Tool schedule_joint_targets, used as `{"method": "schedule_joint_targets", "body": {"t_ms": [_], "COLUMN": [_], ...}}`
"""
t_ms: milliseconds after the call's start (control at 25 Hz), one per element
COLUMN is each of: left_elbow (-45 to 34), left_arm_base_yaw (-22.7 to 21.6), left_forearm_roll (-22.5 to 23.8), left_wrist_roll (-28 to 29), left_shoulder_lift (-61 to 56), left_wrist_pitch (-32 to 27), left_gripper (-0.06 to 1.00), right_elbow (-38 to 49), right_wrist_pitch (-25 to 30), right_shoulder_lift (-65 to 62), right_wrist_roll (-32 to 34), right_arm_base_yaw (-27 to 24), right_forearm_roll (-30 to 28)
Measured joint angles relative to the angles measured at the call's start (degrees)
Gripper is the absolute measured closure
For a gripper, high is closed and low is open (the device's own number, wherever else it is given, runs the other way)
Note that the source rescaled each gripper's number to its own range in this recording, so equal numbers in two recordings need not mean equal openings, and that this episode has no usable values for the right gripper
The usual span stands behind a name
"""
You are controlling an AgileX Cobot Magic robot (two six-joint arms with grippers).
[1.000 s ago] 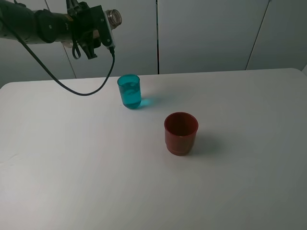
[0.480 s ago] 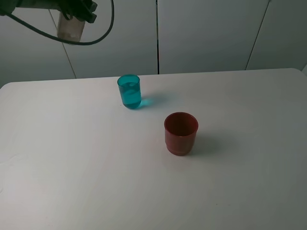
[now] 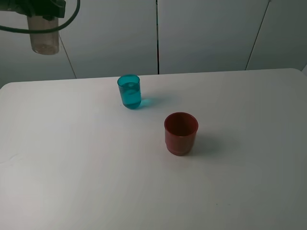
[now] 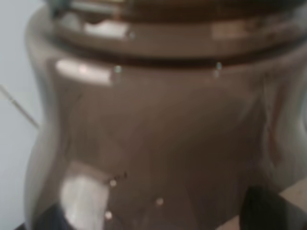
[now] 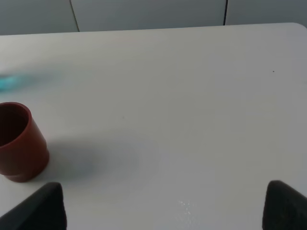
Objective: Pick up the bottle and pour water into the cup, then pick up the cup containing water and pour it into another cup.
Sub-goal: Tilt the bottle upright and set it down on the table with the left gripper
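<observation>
I read the left gripper [image 3: 43, 8] as clamped on the smoky brown bottle [image 3: 44, 38], which hangs upright in the air off the far left corner of the table [image 3: 72, 191]. The teal tumbler [image 3: 129, 92] stands near the far edge, left of centre. The dark red cup [image 3: 181, 133] stands mid-table, apart from it. The right gripper [image 5: 165, 208] is spread wide, holding nothing.

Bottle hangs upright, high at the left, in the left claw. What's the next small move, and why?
Probably lower the bottle onto the bare table at the left, clear of both cups. The left claw holds it upright, well aside of the teal cup, which seems to hold water; the red cup looks empty.
</observation>
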State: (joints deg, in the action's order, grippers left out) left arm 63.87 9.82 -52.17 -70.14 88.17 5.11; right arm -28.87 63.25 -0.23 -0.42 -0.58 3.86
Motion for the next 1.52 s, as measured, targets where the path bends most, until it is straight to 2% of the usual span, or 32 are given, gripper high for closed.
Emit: {"method": "schedule_joint_targets", "body": {"t_ms": [280,640,1000,1520], "left_elbow": [-8.4,-16.2,-22.3,-32.9], "left_arm_base_yaw": [-3.4,-3.4,-3.3,-3.3], "left_forearm_roll": [0.2,3.8,4.6,5.0], "left_wrist_roll": [2.2,10.3,11.9,31.9], "left_shoulder_lift": [-5.5,-10.3,-21.6,-37.8], "left_wrist_pitch": [1.6,1.5,1.6,3.3], "left_gripper": [0.94,0.94,0.94,0.94], "right_elbow": [0.0,0.0,0.0,0.0], "right_wrist_pitch": [0.0,0.0,0.0,0.0], "right_shoulder_lift": [0.0,0.0,0.0,0.0], "right_wrist_roll": [0.0,0.0,0.0,0.0], "right_arm_base_yaw": [0.0,0.0,0.0,0.0], "right_forearm_roll": [0.0,0.0,0.0,0.0]}}
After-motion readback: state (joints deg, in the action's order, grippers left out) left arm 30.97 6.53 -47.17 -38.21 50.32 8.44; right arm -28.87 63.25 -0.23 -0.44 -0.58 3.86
